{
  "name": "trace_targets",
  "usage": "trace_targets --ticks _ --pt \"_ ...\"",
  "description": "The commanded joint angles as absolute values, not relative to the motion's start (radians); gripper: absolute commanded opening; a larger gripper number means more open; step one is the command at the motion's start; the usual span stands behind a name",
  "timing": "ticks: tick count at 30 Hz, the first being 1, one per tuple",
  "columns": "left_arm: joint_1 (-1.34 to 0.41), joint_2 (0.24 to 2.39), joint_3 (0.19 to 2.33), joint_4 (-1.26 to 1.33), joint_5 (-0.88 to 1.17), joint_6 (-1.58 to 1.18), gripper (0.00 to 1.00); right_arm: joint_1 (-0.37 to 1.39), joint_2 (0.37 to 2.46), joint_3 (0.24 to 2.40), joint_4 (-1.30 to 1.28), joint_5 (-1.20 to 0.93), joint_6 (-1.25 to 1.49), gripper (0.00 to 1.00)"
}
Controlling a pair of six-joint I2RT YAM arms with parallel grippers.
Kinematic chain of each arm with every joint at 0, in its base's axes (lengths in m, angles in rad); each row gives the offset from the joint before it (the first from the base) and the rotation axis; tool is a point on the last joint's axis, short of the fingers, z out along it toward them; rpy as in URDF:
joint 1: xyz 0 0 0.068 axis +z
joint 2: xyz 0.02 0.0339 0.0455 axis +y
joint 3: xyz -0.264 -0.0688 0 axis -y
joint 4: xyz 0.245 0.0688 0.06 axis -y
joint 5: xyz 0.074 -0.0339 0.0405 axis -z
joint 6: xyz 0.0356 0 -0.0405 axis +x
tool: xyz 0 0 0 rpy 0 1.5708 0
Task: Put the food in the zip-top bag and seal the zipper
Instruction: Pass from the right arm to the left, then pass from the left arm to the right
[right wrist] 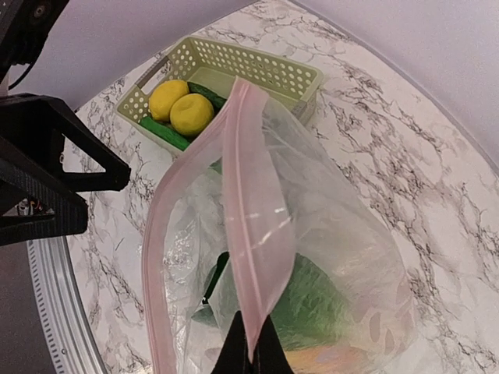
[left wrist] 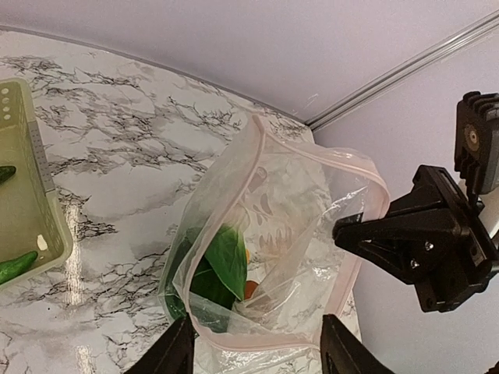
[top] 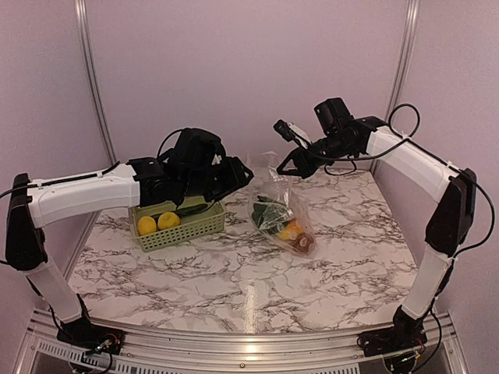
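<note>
The clear zip-top bag (top: 281,212) stands on the marble with its mouth held up and open. Inside it are green bok choy (left wrist: 226,257), an orange fruit (top: 290,231) and a brown piece (top: 304,243). My right gripper (right wrist: 251,354) is shut on the pink zipper (right wrist: 249,195) at the bag's far lip. My left gripper (left wrist: 257,354) is open, its fingers wide apart either side of the bag's near lip, gripping nothing. Two lemons (right wrist: 181,107) and two cucumbers (right wrist: 164,132) lie in the green basket (top: 204,227).
The basket stands left of the bag, under my left arm (top: 86,195). Purple walls close the back and sides. My right gripper (left wrist: 405,241) hangs close to the right of the bag's mouth in the left wrist view.
</note>
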State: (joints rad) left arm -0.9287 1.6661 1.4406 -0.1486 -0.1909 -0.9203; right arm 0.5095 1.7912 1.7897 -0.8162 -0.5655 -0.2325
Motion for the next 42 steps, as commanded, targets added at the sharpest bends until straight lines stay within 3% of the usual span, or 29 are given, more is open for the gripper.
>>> trace_targets --ticks 1,6,14,17,18,20,21,24,28,35,42 --pt "-0.93 1.753 1.447 -0.194 -0.133 -0.932 0.57 0.532 1.787 1.761 -0.803 -0.588 -0.229 0.0" --pt "-0.931 1.806 1.456 -0.244 -0.151 -0.968 0.53 0.541 1.74 1.687 -0.757 -0.579 -0.227 0.0" --pt "-0.928 1.885 1.526 -0.181 -0.053 -0.966 0.0 0.544 1.691 1.674 -0.799 -0.544 -0.237 0.0" --pt "-0.945 1.858 1.545 -0.13 -0.066 -0.95 0.0 0.544 1.662 1.73 -0.836 -0.508 -0.231 0.0" --pt "-0.952 1.839 1.541 -0.11 -0.084 -0.948 0.0 0.544 1.649 1.732 -0.84 -0.49 -0.223 0.1" --pt "-0.965 1.802 1.52 -0.045 -0.116 -0.956 0.0 0.544 1.621 1.697 -0.837 -0.467 -0.21 0.38" --pt "-0.972 1.784 1.505 -0.021 -0.13 -0.969 0.0 0.544 1.607 1.668 -0.832 -0.458 -0.2 0.46" --pt "-0.988 1.754 1.482 -0.009 -0.18 -0.991 0.0 0.544 1.579 1.579 -0.826 -0.446 -0.187 0.5" --pt "-0.997 1.751 1.481 -0.009 -0.199 -0.991 0.0 0.544 1.571 1.542 -0.857 -0.427 -0.187 0.44" --pt "-1.0 1.785 1.519 -0.043 -0.172 -0.988 0.0 0.504 1.579 1.618 -0.889 -0.335 -0.18 0.01" --pt "-0.983 1.893 1.711 -0.093 -0.144 -0.862 0.0 0.321 1.682 1.919 -0.885 -0.258 -0.173 0.0"
